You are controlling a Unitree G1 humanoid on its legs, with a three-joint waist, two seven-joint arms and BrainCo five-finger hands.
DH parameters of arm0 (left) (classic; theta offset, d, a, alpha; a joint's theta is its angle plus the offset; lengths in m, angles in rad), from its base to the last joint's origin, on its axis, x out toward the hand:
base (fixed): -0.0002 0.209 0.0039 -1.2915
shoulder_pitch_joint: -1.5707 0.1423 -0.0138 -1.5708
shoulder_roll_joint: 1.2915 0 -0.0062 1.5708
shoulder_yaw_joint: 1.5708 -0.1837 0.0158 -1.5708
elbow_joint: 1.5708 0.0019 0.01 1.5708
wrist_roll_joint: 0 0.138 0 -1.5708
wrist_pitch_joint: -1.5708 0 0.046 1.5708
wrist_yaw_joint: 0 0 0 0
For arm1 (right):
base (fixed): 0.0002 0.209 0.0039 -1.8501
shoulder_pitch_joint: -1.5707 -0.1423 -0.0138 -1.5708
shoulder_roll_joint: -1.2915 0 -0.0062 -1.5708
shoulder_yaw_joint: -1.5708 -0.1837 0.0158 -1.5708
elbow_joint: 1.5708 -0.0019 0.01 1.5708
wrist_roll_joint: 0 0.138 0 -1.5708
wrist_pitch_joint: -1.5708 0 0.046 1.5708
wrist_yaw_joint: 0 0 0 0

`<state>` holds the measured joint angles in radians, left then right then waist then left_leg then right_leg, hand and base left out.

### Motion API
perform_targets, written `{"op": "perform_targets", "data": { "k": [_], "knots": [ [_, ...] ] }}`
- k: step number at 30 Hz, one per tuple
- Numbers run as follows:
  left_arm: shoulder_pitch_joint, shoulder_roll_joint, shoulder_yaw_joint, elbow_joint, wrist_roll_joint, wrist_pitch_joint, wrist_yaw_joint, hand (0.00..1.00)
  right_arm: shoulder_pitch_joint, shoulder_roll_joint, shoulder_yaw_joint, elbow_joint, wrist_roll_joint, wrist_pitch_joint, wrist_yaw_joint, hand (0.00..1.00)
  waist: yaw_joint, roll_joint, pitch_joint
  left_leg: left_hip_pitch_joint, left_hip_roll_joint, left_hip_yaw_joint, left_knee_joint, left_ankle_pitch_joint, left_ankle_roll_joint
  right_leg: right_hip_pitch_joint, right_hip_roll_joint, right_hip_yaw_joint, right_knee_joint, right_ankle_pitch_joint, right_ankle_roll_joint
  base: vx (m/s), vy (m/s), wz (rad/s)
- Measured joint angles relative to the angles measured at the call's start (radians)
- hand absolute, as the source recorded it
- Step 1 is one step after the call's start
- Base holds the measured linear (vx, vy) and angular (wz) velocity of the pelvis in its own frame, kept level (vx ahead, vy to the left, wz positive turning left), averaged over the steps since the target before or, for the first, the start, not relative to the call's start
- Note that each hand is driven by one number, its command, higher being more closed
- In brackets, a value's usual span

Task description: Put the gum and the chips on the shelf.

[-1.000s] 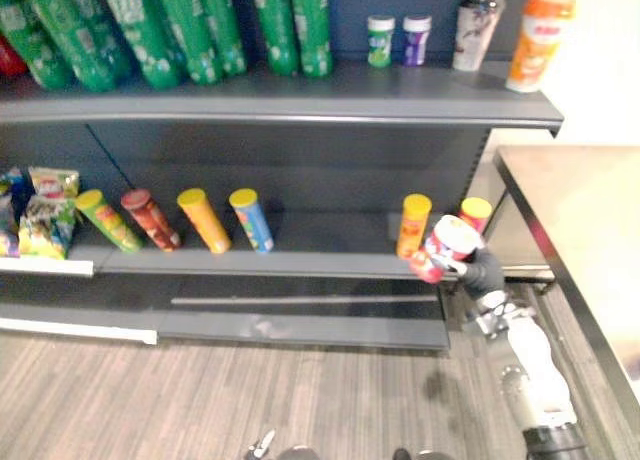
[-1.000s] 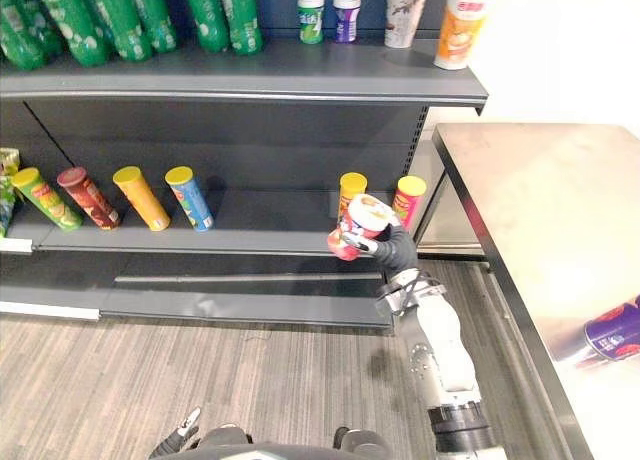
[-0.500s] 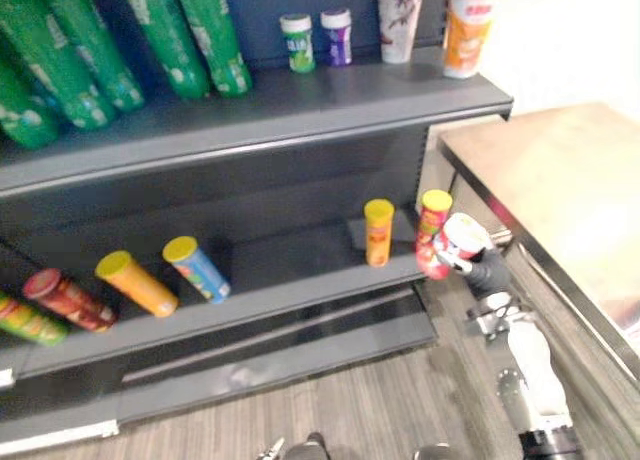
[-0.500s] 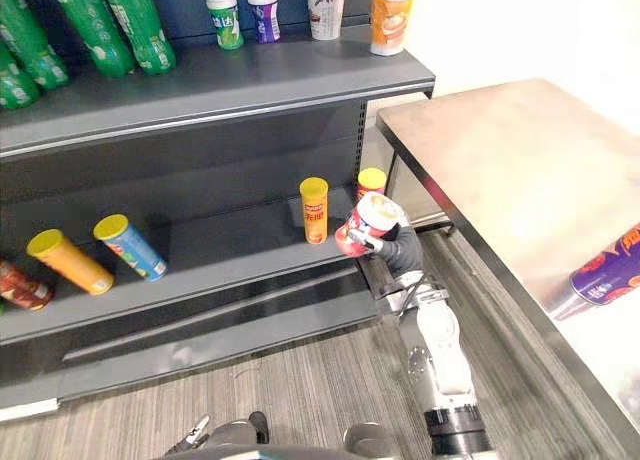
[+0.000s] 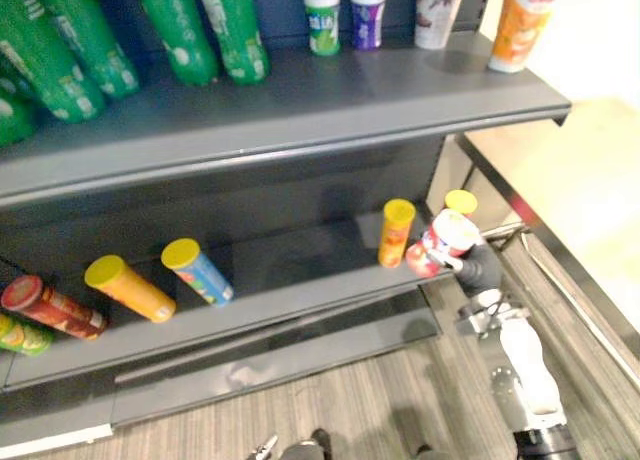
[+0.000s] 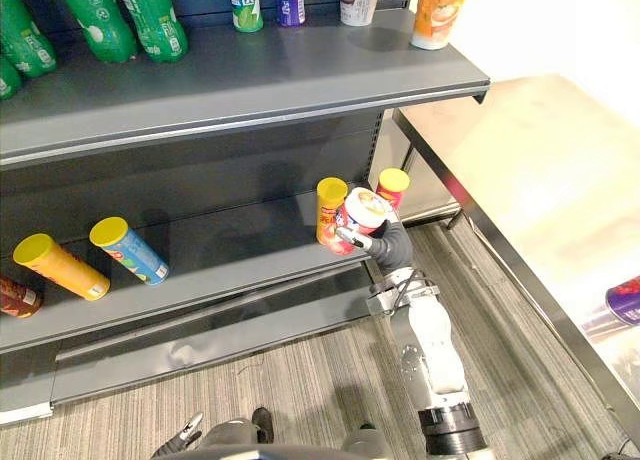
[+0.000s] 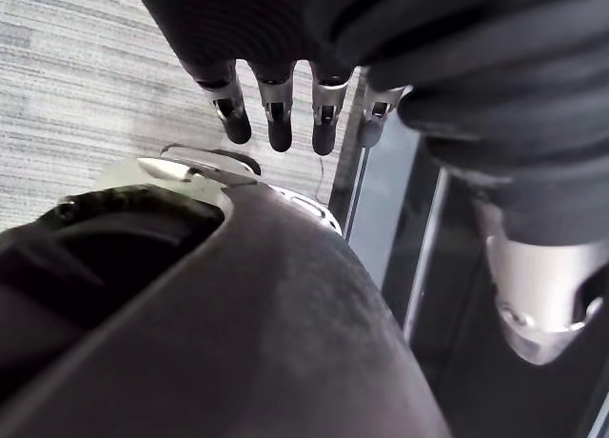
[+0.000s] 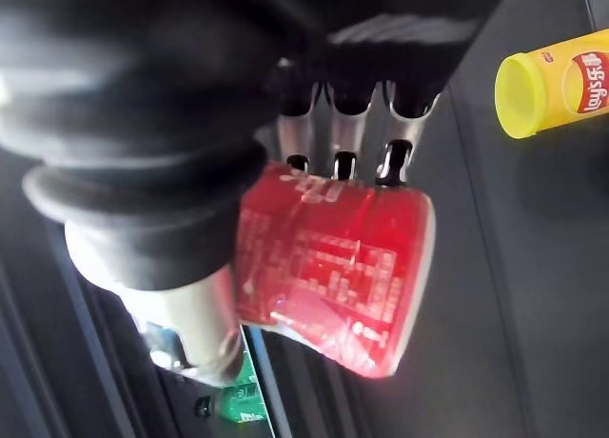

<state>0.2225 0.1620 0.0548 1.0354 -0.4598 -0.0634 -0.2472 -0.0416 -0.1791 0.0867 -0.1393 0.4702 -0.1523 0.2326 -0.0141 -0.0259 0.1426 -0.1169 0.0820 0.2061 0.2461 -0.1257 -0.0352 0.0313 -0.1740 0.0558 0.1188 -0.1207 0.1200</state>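
My right hand (image 6: 392, 246) is shut on a red chips can (image 5: 440, 242) with a white lid, tilted, at the right end of the lower shelf (image 5: 300, 285). In the right wrist view the fingers (image 8: 340, 124) curl over the red can (image 8: 333, 276). The can hangs just in front of an upright orange can with a yellow lid (image 5: 394, 232) and another yellow-lidded can (image 5: 460, 202). A purple gum canister (image 6: 625, 302) lies on the table (image 6: 520, 160) at the far right. My left hand (image 7: 276, 114) hangs low with relaxed fingers and holds nothing.
Several chips cans (image 5: 198, 271) lie tilted along the lower shelf to the left. On the top shelf stand green bottles (image 5: 230, 30), two small gum bottles (image 5: 322, 4) and cups (image 5: 520, 25). The table's dark edge runs close to my right arm.
The camera has shifted, so the whole scene sits differently. My right hand with the red can has come nearer the orange can and the shelf's edge.
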Motion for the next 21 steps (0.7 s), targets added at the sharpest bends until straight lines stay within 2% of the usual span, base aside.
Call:
{"op": "perform_targets", "data": {
  "k": [1,4,5,6,7,8,9,11,12,14,16,18,20,21],
  "knots": [
    [-0.001,0.000,0.000,-0.002,0.000,-0.005,-0.001,0.00,-0.001,0.000,0.000,0.000,0.000,-0.001,0.008,1.00,0.013,-0.001,-0.001,-0.001,-0.001,0.002,0.000,-0.002,-0.002,0.001,-0.003,-0.010,-0.001,-0.017,0.000,-0.15,-0.061,-0.10],
    [0.001,-0.003,-0.002,-0.003,0.001,-0.008,0.004,0.00,-0.001,-0.003,0.001,0.017,-0.001,-0.003,0.017,1.00,0.017,0.000,-0.005,-0.001,-0.022,-0.005,-0.014,0.004,-0.003,-0.009,-0.019,-0.028,0.019,-0.050,0.004,-0.12,-0.006,0.10],
    [0.005,0.001,-0.001,-0.003,0.001,-0.007,0.005,0.00,-0.001,-0.003,0.001,0.028,-0.001,-0.004,0.017,1.00,0.019,-0.013,-0.015,0.001,-0.038,-0.006,-0.045,0.017,-0.002,-0.020,-0.033,-0.032,0.028,-0.059,-0.013,-0.10,0.064,0.28],
    [0.009,0.010,0.002,-0.009,0.003,-0.002,0.006,0.00,-0.001,0.003,0.001,0.031,-0.002,-0.008,0.016,1.00,0.020,-0.029,-0.026,0.010,-0.070,-0.009,-0.060,0.027,0.014,-0.026,-0.062,-0.041,0.032,-0.073,-0.044,-0.01,0.071,0.27],
    [0.012,0.011,0.001,-0.014,0.004,-0.001,0.007,0.00,-0.001,0.001,0.001,0.031,-0.002,-0.013,0.015,1.00,0.020,-0.034,-0.028,0.009,-0.086,-0.007,-0.027,0.023,0.017,-0.025,-0.075,-0.050,0.038,-0.080,-0.060,0.05,0.080,0.24],
    [0.016,0.009,0.001,-0.017,0.004,0.000,0.008,0.00,-0.001,-0.003,0.001,0.031,-0.003,-0.019,0.014,1.00,0.020,-0.031,-0.029,0.019,-0.096,-0.005,-0.013,0.013,0.012,-0.025,-0.081,-0.063,0.058,-0.090,-0.097,0.11,0.117,0.17],
    [0.017,0.003,0.003,-0.012,0.005,-0.001,0.007,0.00,-0.010,0.002,0.002,0.037,-0.014,-0.036,0.008,1.00,0.020,-0.027,-0.026,0.062,-0.107,-0.012,-0.076,-0.022,0.051,-0.101,-0.084,-0.078,0.260,-0.091,-0.148,0.09,0.116,0.16],
    [0.023,0.013,0.001,-0.010,0.009,-0.002,0.012,0.00,-0.010,0.015,0.020,0.039,-0.036,-0.036,0.004,1.00,0.018,-0.036,-0.024,0.104,-0.108,-0.019,-0.112,-0.011,0.057,-0.176,-0.089,-0.083,0.418,-0.022,-0.165,0.08,0.100,0.08],
    [0.038,0.015,0.005,-0.012,0.010,-0.001,0.019,0.00,-0.011,0.031,0.050,0.039,-0.039,-0.037,0.005,1.00,0.018,-0.035,-0.026,0.131,-0.087,-0.014,-0.134,-0.003,0.059,-0.192,-0.087,-0.111,0.449,0.016,-0.159,0.13,0.081,-0.10],
    [0.042,0.015,0.033,-0.013,0.009,0.000,0.027,0.00,-0.039,0.052,0.087,0.041,-0.039,-0.040,0.011,1.00,0.038,-0.053,-0.035,0.155,-0.066,0.006,-0.152,-0.004,0.061,-0.195,-0.082,-0.169,0.406,0.010,-0.154,0.13,0.056,-0.34],
    [0.042,0.011,0.041,-0.013,-0.001,0.001,0.033,0.00,-0.073,0.066,0.111,0.044,-0.039,-0.042,0.017,1.00,0.046,-0.053,-0.036,0.167,-0.040,0.026,-0.168,-0.007,0.056,-0.200,-0.064,-0.212,0.322,0.017,-0.143,0.11,0.020,-0.35],
    [0.036,0.009,0.049,-0.014,-0.008,0.005,0.039,0.00,-0.101,0.071,0.129,0.050,-0.038,-0.042,0.017,1.00,0.046,-0.054,-0.036,0.173,-0.032,0.034,-0.172,-0.005,0.052,-0.199,-0.052,-0.217,0.208,0.046,-0.101,0.12,0.004,-0.13],
    [0.030,0.007,0.054,-0.029,-0.009,0.008,0.045,0.00,-0.120,0.075,0.130,0.071,-0.039,-0.041,0.013,1.00,0.046,-0.055,-0.038,0.174,-0.033,0.026,-0.168,-0.012,0.040,-0.169,-0.032,-0.190,0.065,0.126,-0.030,0.17,-0.061,0.18],
    [0.030,0.007,0.058,-0.032,-0.010,0.008,0.045,0.00,-0.121,0.076,0.130,0.077,-0.039,-0.041,0.011,1.00,0.047,-0.058,-0.039,0.176,-0.035,0.021,-0.167,-0.015,0.035,-0.154,-0.026,-0.186,0.030,0.160,-0.016,0.19,-0.136,0.32]
  ]
}}
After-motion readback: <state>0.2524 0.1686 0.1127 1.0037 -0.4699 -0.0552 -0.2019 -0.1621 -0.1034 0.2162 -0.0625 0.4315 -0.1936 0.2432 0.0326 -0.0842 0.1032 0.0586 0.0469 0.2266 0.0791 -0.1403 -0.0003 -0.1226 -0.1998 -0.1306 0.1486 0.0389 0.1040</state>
